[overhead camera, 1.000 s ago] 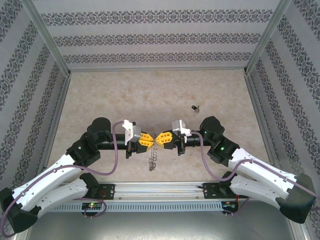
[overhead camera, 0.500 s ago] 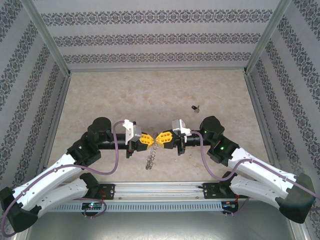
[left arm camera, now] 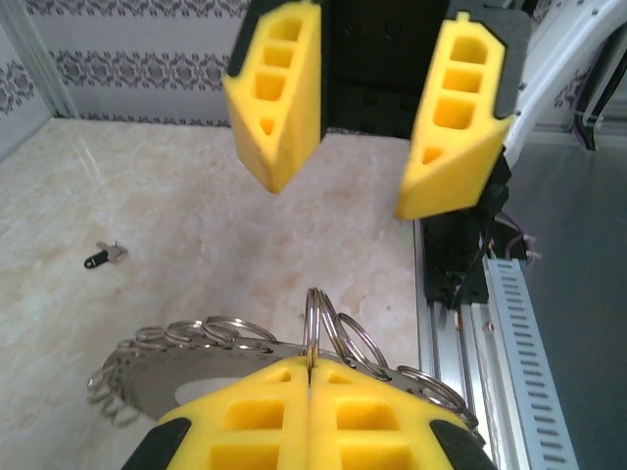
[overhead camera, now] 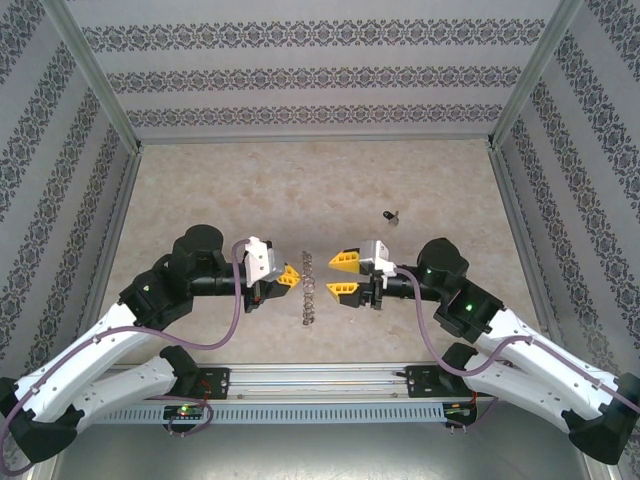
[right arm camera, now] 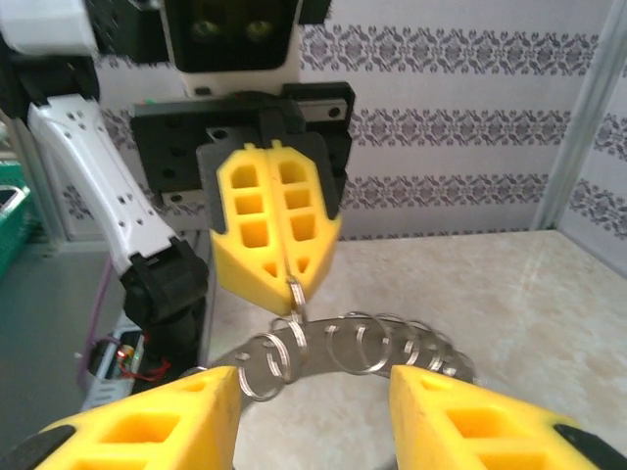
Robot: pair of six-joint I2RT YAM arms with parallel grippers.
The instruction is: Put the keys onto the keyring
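In the top view, your left gripper [overhead camera: 291, 275] sits just left of centre with its yellow fingers pressed together. They are clamped on the rim of the keyring [overhead camera: 309, 291]. You see the keyring edge-on as a thin grey strip fringed with small wire loops, running up and down the frame from the fingertips. Your right gripper [overhead camera: 340, 275] faces it from the right with its jaws spread, one finger above the other in the frame. Its tips are just beside the ring, with a narrow gap between. The key [overhead camera: 391, 215] lies on the table [overhead camera: 250, 190] up and to the right, well apart from both grippers. It is tiny, with a dark head.

In the left wrist view, your left gripper [left arm camera: 311, 367] fills the bottom edge, fingers closed tight on one upright wire loop. The keyring [left arm camera: 147, 377] spreads to the lower left as a flat grey plate with a wide central hole and silvery loops all round its rim. The right gripper [left arm camera: 345, 194] hangs at the top, its jaws parted and holding nothing. The key [left arm camera: 105, 257] is at mid-left on the marbled table [left arm camera: 196, 196], with its short silvery blade pointing to the right.

In the right wrist view, your right gripper [right arm camera: 312, 387] shows two fingers [right arm camera: 147, 431] far apart at the bottom. The keyring [right arm camera: 362, 348] arcs across the gap just beyond them. The left gripper [right arm camera: 291, 281], above centre, pinches a loop at its tip.
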